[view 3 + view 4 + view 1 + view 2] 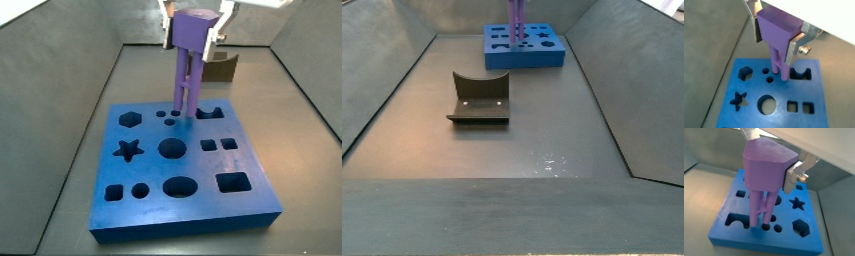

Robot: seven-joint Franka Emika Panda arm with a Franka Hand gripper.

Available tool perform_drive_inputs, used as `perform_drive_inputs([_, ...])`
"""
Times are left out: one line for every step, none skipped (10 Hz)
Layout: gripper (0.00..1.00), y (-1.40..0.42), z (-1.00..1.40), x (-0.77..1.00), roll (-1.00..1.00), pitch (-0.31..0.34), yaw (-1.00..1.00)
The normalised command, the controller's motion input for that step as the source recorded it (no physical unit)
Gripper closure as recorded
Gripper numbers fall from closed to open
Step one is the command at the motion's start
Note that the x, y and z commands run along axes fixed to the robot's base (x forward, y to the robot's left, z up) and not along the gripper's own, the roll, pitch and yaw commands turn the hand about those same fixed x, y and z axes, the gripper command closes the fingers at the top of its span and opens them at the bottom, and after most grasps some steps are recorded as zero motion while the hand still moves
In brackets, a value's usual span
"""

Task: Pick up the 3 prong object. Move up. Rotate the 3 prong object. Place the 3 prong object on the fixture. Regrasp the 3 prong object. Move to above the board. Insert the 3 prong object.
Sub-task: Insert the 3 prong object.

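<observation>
Purple 3 prong object (189,62) is hanging upright, long axis vertical, directly below the gripper (195,14), whose silver fingers (799,44) are clamping its blocky top. Its prongs are pointing down beside the three small holes (168,118) near the far edge of the board (181,200), tips still above the board. Behind, to the right in a side view, the fixture (221,63) is standing empty.

- Light is even and fairly bright, coming from overhead; the board (181,165) looks saturated blue.
- A small wet-looking glare spot sits on the grey floor (549,160) in a side view.
- In both wrist views the gripper (777,31) and the 3 prong object (763,173) are soft and slightly blurred.
- The peg throws a short, faint shadow on the board.
- All pictures are coarse and low in detail.
</observation>
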Motion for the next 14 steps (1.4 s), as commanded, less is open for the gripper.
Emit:
perform_drive_inputs([1.0, 0.0, 0.0, -0.05, 0.1, 0.013, -0.99])
perform_drive_inputs([1.0, -0.02, -0.01, -0.1, 0.14, 0.05, -0.95])
perform_drive_inputs([1.0, -0.02, -0.01, -0.1, 0.14, 0.051, -0.95])
perform_drive_inputs([1.0, -0.06, -0.01, -0.16, 0.21, 0.106, -0.89])
perform_drive_inputs([1.0, -0.09, -0.13, -0.29, 0.16, 0.09, -0.76])
perform_drive_inputs([1.0, -0.01, -0.13, -0.5, 0.06, 0.076, -0.57])
perform_drive_inputs([1.0, 0.0, -0.22, -0.71, -0.16, -0.013, -0.08])
perform_drive_inputs([1.0, 0.0, -0.15, -0.47, -0.28, -0.067, 0.17])
perform_drive_inputs([1.0, 0.0, -0.13, -0.25, -0.24, -0.051, 0.23])
perform_drive_inputs([1.0, 0.0, -0.18, -0.01, -0.23, 0.0, 0.24])
perform_drive_inputs([1.0, -0.06, -0.17, 0.17, -0.31, 0.03, 0.08])
perform_drive_inputs([1.0, -0.02, -0.16, 0.3, -0.29, 0.044, 0.0])
perform_drive_inputs([1.0, -0.01, -0.24, 0.35, -0.2, 0.054, 0.0])
perform_drive_inputs([1.0, 0.0, -0.37, 0.17, -0.08, 0.02, 0.0])
